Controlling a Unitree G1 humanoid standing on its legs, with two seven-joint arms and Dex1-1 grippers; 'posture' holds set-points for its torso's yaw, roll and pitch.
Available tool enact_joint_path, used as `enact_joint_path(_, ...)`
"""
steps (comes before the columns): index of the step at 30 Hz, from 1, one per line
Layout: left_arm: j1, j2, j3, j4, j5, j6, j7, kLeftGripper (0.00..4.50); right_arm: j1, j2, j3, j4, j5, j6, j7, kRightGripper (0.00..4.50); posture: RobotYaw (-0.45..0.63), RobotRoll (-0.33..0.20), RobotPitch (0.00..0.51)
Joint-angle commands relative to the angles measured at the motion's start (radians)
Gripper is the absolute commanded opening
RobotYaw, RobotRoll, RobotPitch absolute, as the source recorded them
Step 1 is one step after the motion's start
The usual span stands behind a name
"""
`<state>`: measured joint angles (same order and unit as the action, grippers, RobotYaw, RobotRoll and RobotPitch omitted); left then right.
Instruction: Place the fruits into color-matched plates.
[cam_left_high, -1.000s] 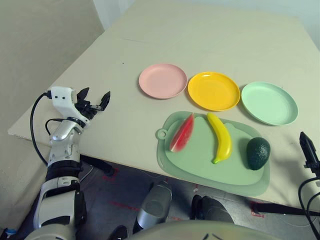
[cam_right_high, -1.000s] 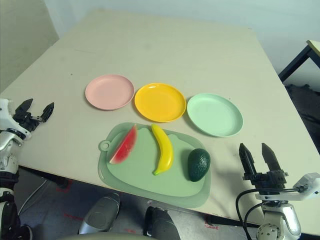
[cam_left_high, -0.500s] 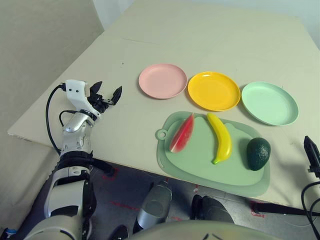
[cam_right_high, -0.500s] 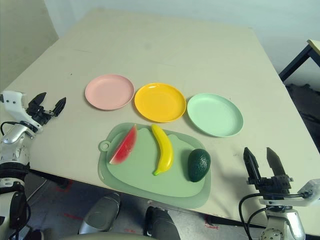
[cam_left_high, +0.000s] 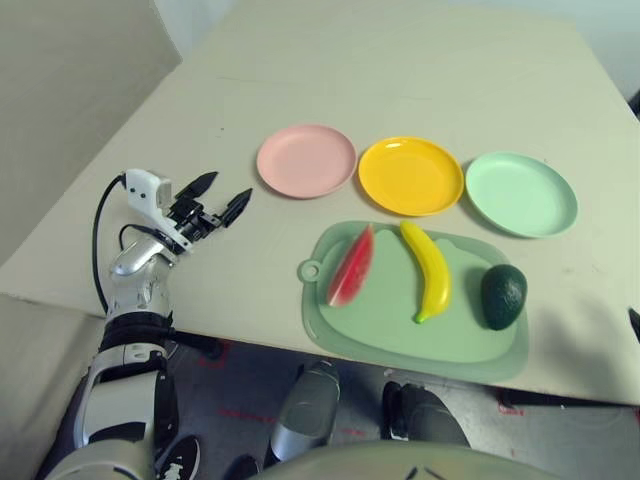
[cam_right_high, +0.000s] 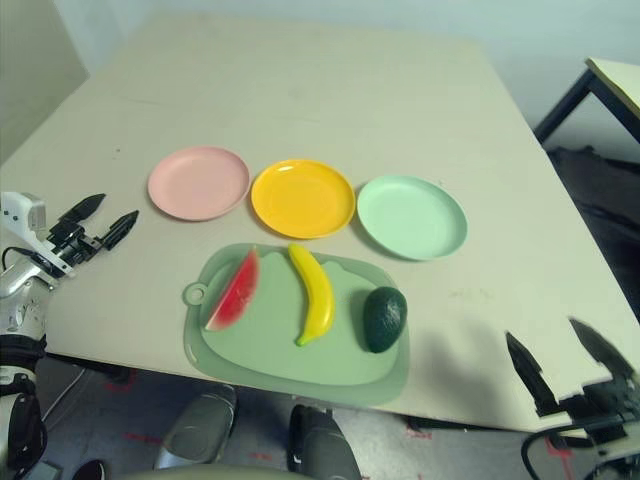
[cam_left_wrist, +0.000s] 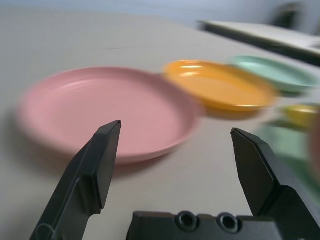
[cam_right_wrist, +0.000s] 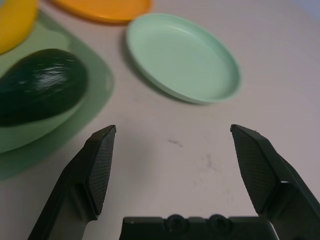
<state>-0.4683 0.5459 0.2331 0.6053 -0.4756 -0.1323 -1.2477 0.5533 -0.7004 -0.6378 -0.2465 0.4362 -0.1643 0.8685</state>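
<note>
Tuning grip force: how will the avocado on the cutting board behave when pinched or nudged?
The avocado looks smooth and glossy, so it may slip between the fingers. Its rounded oval shape suggests it could roll or rock on the cutting board if nudged. It looks like a rigid toy, probably light.

This looks like a robot test room or lab, not a home. A large bare beige table (cam_right_high: 330, 90) stands against plain pale walls (cam_left_high: 70, 70), with nothing decorative around it. Under the table's near edge lies a grey floor (cam_left_high: 240, 385) marked with red tape lines (cam_left_high: 215, 358). A black cable (cam_left_high: 100, 235) loops in the open along the robot's left arm. At the far right stands the corner of a second table with dark metal legs (cam_right_high: 565, 95).
</note>
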Motion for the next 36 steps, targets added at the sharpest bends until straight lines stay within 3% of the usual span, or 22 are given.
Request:
enact_joint_path(1, -0.001, 0.077, -0.043, -0.094, -0.034, 0.086, -0.175, 4.49, -0.043, -0.121, 0.042, -0.034, -0.089, 0.003, 0.061, 4.5, 0.18, 0.0, 0.19)
enact_joint_path(5, -0.008, 0.202, -0.125, -0.169, -0.012, 0.11, -0.351, 4.49, -0.266, -0.348, 0.129, -0.062, -0.12, 0.101, 0.104, 4.5, 0.17, 0.0, 0.182)
enact_joint_path(8, 0.001, 0.292, -0.219, -0.238, -0.032, 0.094, -0.367, 4.49, -0.458, -0.504, 0.287, -0.007, -0.182, 0.07, 0.215, 4.5, 0.17, 0.0, 0.173)
enact_joint_path(12, -0.007, 0.34, -0.277, -0.283, -0.049, 0.096, -0.367, 4.49, -0.675, -0.611, 0.474, 0.074, -0.247, -0.039, 0.37, 4.5, 0.19, 0.0, 0.168)
enact_joint_path(17, -0.012, 0.352, -0.298, -0.309, -0.052, 0.105, -0.367, 4.49, -0.948, -0.618, 0.682, 0.16, -0.317, -0.212, 0.578, 4.5, 0.19, 0.0, 0.165)
enact_joint_path(21, -0.012, 0.349, -0.299, -0.325, -0.049, 0.119, -0.367, 4.49, -1.08, -0.589, 0.784, 0.183, -0.323, -0.265, 0.702, 4.5, 0.2, 0.0, 0.165)
enact_joint_path(28, -0.011, 0.349, -0.304, -0.321, -0.039, 0.115, -0.367, 4.49, -1.143, -0.584, 0.895, 0.17, -0.314, -0.3, 0.746, 4.5, 0.2, 0.0, 0.171)
enact_joint_path(36, -0.028, 0.338, -0.315, -0.31, -0.021, 0.105, -0.367, 4.49, -1.139, -0.536, 0.953, 0.193, -0.351, -0.329, 0.746, 4.5, 0.21, 0.0, 0.17)
